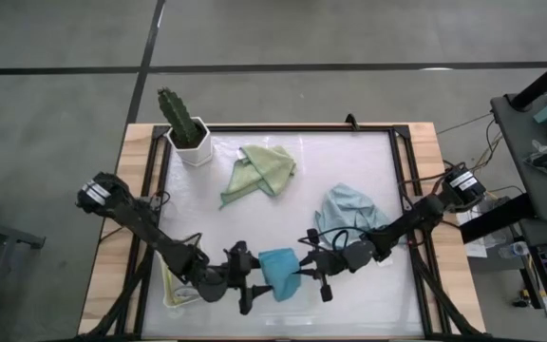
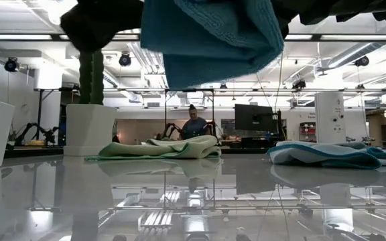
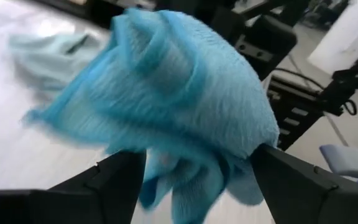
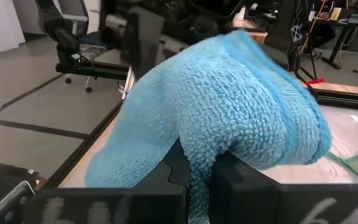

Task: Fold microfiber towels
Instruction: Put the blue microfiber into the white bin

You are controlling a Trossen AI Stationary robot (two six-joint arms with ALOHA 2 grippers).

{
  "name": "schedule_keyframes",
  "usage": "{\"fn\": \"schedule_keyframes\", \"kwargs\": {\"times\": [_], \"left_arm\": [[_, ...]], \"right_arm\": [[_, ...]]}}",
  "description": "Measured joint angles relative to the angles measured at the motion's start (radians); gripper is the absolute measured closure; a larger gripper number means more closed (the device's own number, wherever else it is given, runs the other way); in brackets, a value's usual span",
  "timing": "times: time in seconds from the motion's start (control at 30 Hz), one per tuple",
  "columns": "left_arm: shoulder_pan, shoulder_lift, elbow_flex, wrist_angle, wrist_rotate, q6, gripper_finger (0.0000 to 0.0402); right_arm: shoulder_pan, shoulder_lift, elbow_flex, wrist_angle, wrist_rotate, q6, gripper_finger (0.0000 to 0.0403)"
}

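Note:
A teal towel (image 1: 279,273) hangs bunched above the table's near middle, high in the low view (image 2: 213,40). My right gripper (image 1: 306,271) comes at it from the right and is shut on it. My left gripper (image 1: 253,282) faces it from the left and is open, its two fingers standing wide on either side of the cloth (image 3: 185,106). A sage green towel (image 1: 259,171) lies crumpled on the far middle of the table. A pale blue towel (image 1: 349,211) lies heaped at the right, under my right arm. My left gripper is open around the teal towel's hanging folds; whether its fingers (image 3: 291,180) touch the cloth, I cannot tell. My right gripper pinches a bunched part of the teal towel (image 4: 194,146) between its two shut fingers, coming level from the table's right. Several layers drape over the fingers. The towel is lifted clear of the table and hangs slack.
A cactus in a white pot (image 1: 194,142) stands at the far left corner. A white tray (image 1: 171,288) lies at the near left, partly under my left arm. Bare table shows in the middle and along the near edge. A person sits in the room behind (image 2: 194,124).

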Motion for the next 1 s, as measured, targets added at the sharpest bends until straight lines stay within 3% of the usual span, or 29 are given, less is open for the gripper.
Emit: {"fn": "schedule_keyframes", "kwargs": {"times": [0.1,0.27,0.4,0.5,0.6,0.83,1.0], "left_arm": [[0.005,0.04,0.006,0.092,-0.006,0.072,0.013],[0.006,0.049,0.011,0.098,-0.011,0.093,0.0165],[0.006,0.041,0.01,0.093,0.054,0.084,0.0194],[0.006,0.01,0.01,0.083,0.142,0.067,0.0193],[0.002,-0.015,0.01,0.053,0.161,0.061,0.0176],[0.012,-0.023,0.007,0.017,0.056,0.087,0.0126],[0.013,-0.023,-0.002,0.008,-0.036,0.085,0.0128]], "right_arm": [[0.0,0.0,0.0,0.016,0.0,-0.002,0.039],[0.0,0.0,0.0,0.015,0.013,0.011,0.039],[0.0,0.0,-0.002,0.012,0.017,0.011,0.039],[0.0,0.0,-0.002,0.011,0.018,0.015,0.039],[0.0,0.0,-0.003,0.007,0.018,0.033,0.039],[0.0,0.0,-0.004,0.002,0.092,0.034,0.039],[0.0,0.0,-0.005,0.008,0.123,0.046,0.039]]}}
